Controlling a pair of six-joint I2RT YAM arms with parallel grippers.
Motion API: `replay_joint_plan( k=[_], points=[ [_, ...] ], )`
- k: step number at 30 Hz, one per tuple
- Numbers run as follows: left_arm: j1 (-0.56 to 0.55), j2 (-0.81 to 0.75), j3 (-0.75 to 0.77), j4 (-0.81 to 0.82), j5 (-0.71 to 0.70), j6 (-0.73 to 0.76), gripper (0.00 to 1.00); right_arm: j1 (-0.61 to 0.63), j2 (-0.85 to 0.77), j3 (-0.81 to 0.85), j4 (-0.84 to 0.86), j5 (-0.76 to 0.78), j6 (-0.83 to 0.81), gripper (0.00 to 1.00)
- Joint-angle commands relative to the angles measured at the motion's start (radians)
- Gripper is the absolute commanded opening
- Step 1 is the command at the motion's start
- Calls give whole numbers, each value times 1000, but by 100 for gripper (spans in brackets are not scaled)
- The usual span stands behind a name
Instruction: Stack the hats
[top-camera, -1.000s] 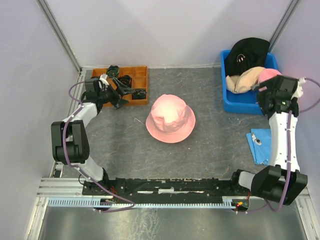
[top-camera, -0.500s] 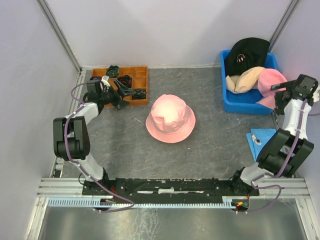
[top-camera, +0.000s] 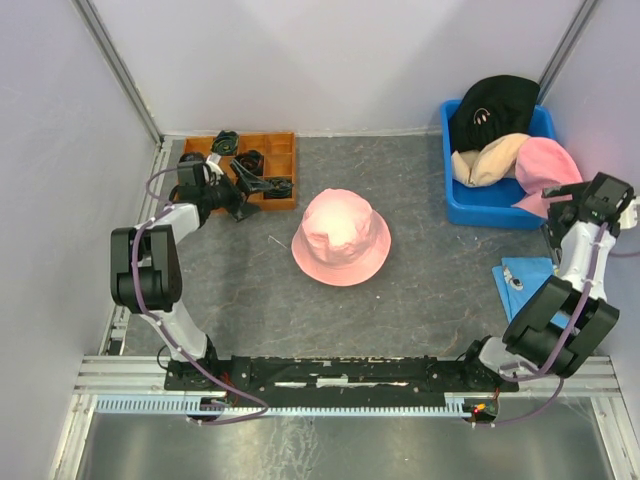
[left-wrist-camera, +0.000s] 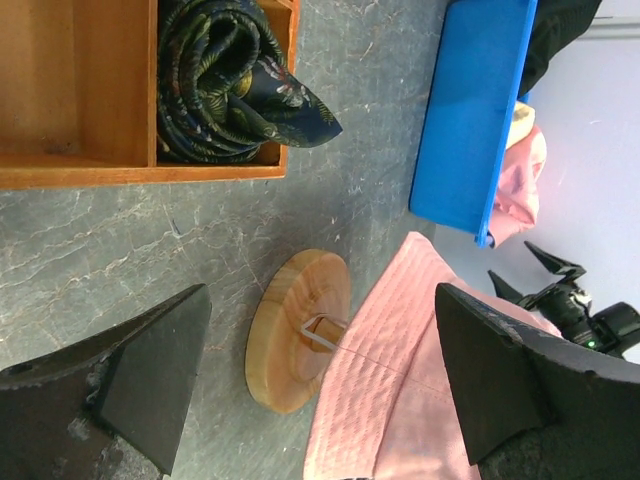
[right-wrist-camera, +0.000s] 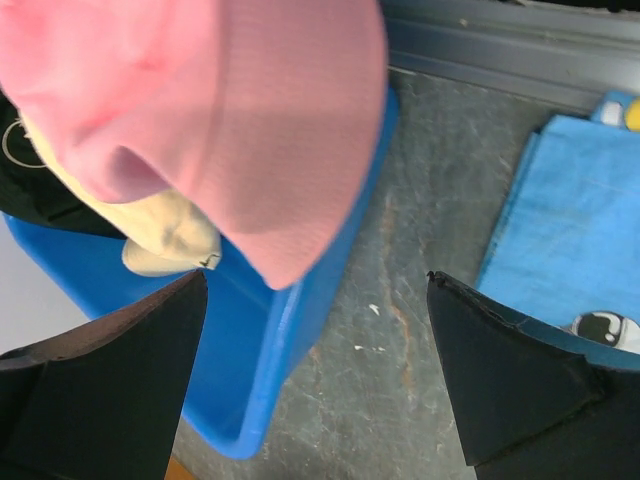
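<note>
**Right arm at the bin: second pink hat not yet gripped**

Your right gripper (right-wrist-camera: 315, 280) stands with its fingers spread wide and nothing between them, just beside the draped pink hat (right-wrist-camera: 220, 120). Your left gripper (left-wrist-camera: 322, 295) is likewise spread and empty, near the orange tray (top-camera: 280, 150).

The centre pink hat (top-camera: 340, 238) sits crown-up on the wooden stand (left-wrist-camera: 298, 332) at mid-table. It is round in outline, so it has no long axis to speak of.

The draped pink hat lies in the blue bin (right-wrist-camera: 290, 360), touching the beige hat (top-camera: 485, 160), with the black hat (top-camera: 492, 105) behind. Its brim hangs over the wall nearest your right arm, edge pointing out toward the table. Its longer dimension seems to run roughly along that wall, though the folds leave this uncertain.

Likely faults:
- Closing on the brim alone, so the soft fabric folds and hangs lopsided.
- Nipping the bin wall together with the cloth.
- Dragging the beige hat out with it.
- A skewed drop tipping the stand.
</note>
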Motion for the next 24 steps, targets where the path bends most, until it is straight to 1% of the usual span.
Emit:
replay_joint_plan(
  k=[1, 6, 12, 17, 20, 24],
  points=[
    [-17, 7, 83, -28, 32, -3, 99, -13, -79, -108, 99, 6, 70, 99],
    [-41, 1, 93, -56, 16, 8, 99, -14, -125, -195, 138, 44, 57, 99],
    [-64, -11, 95, -83, -5, 19, 99, -14, -67, -293, 325, 37, 101, 99],
    [-66, -25, 100, -109, -18, 33, 99, -14, -33, -282, 356, 79, 101, 98],
    [-66, -28, 100, -112, -21, 33, 99, -14, -22, -274, 380, 126, 87, 94],
    [-66, -28, 100, -114, -24, 37, 99, -12, 3, -247, 407, 138, 78, 90]
  ],
)
